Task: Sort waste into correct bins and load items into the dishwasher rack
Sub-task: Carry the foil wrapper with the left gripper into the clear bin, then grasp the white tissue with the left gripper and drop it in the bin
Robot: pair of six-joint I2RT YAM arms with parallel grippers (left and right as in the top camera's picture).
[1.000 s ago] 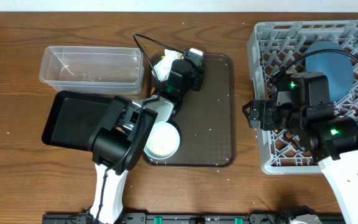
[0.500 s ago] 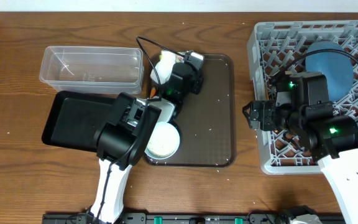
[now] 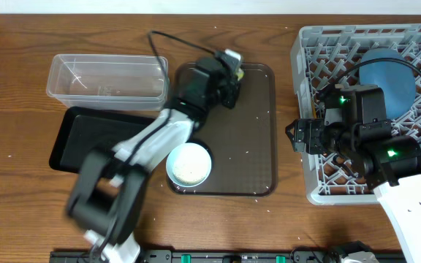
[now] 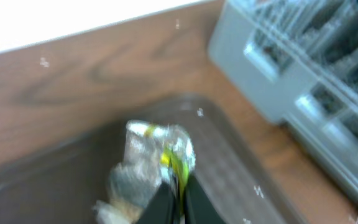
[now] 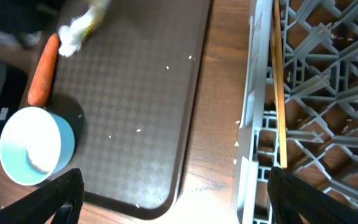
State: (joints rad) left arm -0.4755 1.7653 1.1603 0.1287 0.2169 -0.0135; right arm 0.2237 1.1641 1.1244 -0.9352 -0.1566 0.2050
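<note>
Dishwasher rack [image 3: 302, 58] sat at 3 o'clock, blue plate [image 3: 386, 73] inside it. Brown tray [image 3: 247, 131] sat centre, bowl [image 3: 189, 164] at its 7 o'clock. Left gripper [image 4: 178, 186] was pinched shut on the wrapper [image 4: 157, 152] at tray's 12 o'clock. Right gripper [image 3: 297, 135] gaped wide.

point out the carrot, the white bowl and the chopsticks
carrot [image 5: 42, 71], right wrist view, middle of its length
white bowl [image 5: 23, 134], right wrist view, bare inner wall
chopsticks [image 5: 277, 93], right wrist view, midway along them
</note>
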